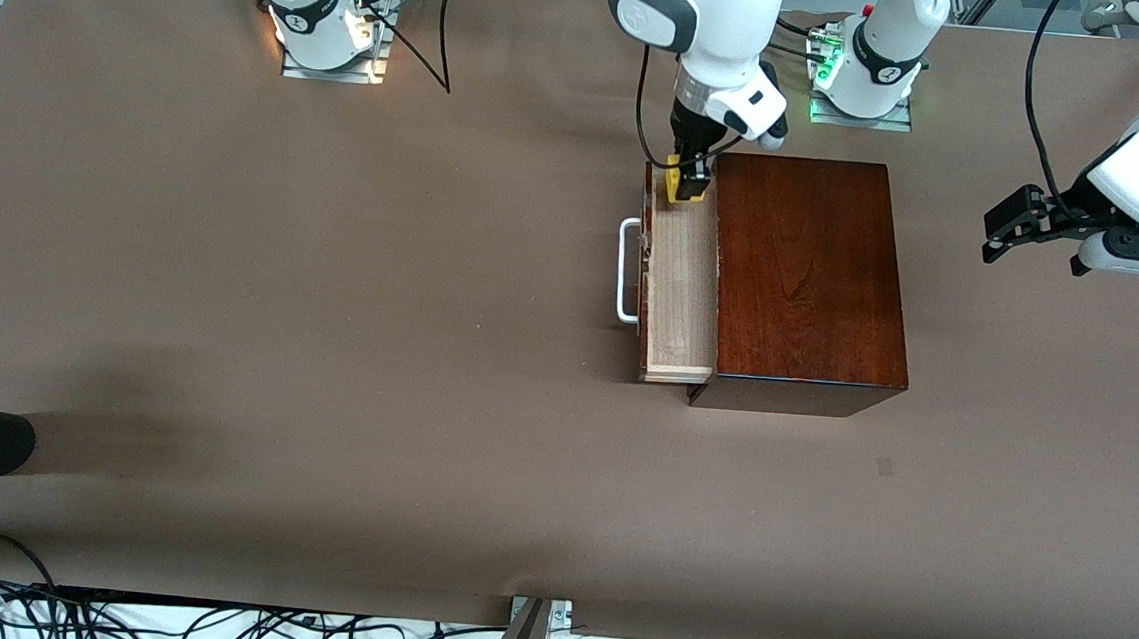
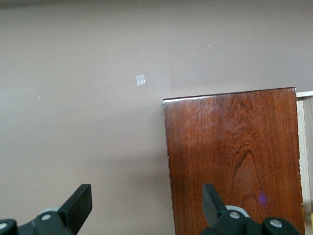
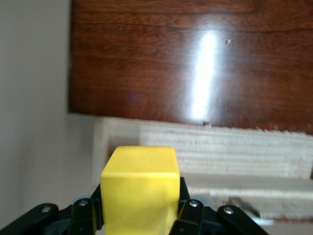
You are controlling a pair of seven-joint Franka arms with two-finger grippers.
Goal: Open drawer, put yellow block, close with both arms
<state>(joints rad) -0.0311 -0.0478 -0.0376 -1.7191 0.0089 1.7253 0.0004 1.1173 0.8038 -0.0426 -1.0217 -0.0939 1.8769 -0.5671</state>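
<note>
The right arm's black two-finger gripper (image 1: 688, 181) is clamped on the small bright yellow cube (image 3: 140, 193), its fingers (image 3: 84, 215) pressed flat against two opposite faces. It holds the cube over the base-end corner of the pulled-out pale light-wood drawer tray (image 1: 683, 287).

The step in hand looks like the placing. It would go best with a straight descent until the cube is low inside the tray, and only then a release, so the cube does not bounce.

Just beside the gripper, toward the left arm's end, stands the edge of the dark mahogany box top (image 1: 802, 266). The tray's end wall is close too, so room is tight there. More open tray floor runs toward the front camera, alongside the white U-shaped bar handle (image 1: 625, 270).

The left arm's black gripper (image 2: 146, 208) waits with fingers spread wide and empty, over bare brown table (image 1: 281, 289) past the box.
</note>
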